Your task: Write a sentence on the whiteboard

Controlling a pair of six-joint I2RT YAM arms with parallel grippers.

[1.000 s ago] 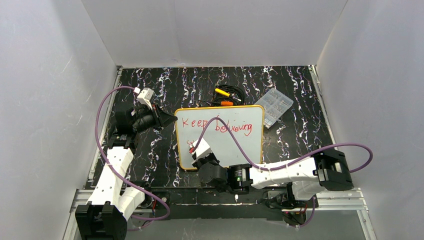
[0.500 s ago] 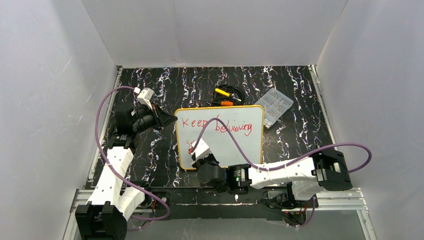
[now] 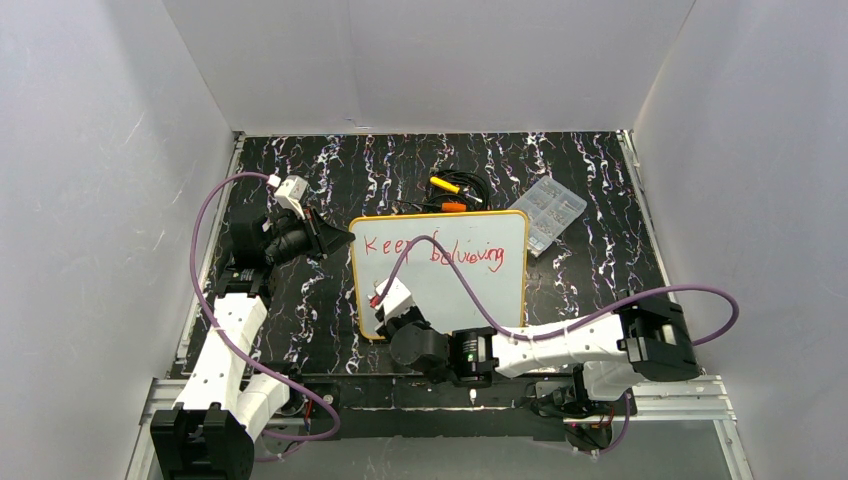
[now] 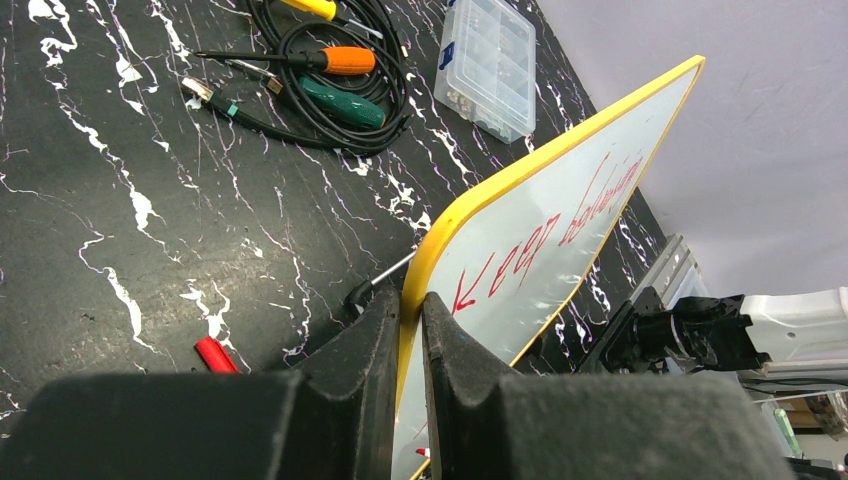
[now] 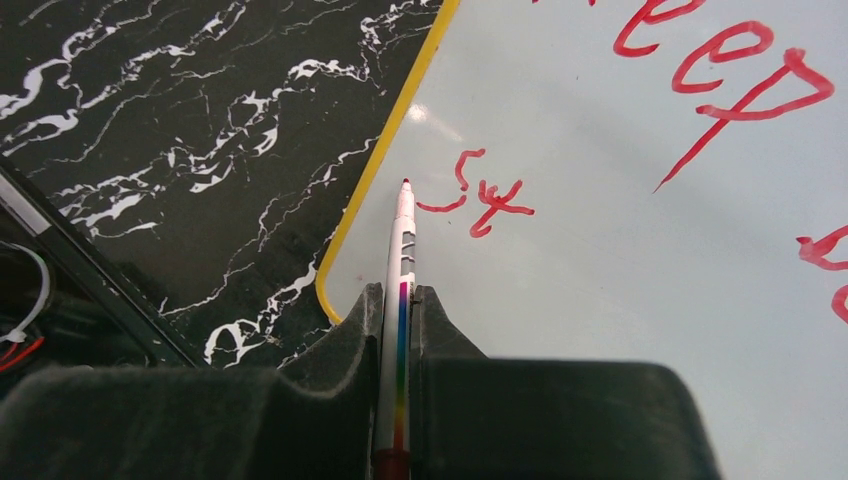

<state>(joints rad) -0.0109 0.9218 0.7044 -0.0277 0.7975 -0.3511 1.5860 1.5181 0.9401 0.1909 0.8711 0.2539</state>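
Between the right jaws, clenched tight, sits a white pen [image 5: 401,300] with a rainbow stripe. Its red tip is on or just above the board [image 5: 640,330], close to the yellow left rim near the front corner. Just right of the tip are two small red letters, "st", the start of a second line. Above them, the writing [image 3: 431,251] reads "Keep believing" across the far part of the board. The left jaws are clamped on the board's yellow rim at its far left corner, one on each face. The board sits in the middle of the black marbled bench [image 3: 600,260]. A small red piece [image 4: 216,354] lies on the bench just beside the left jaws. Beyond the board's far edge are a coiled black cable [image 4: 330,145] and screwdrivers [image 4: 345,60] with orange, green and yellow handles. A clear box [image 3: 553,209] sits just off the far right corner.
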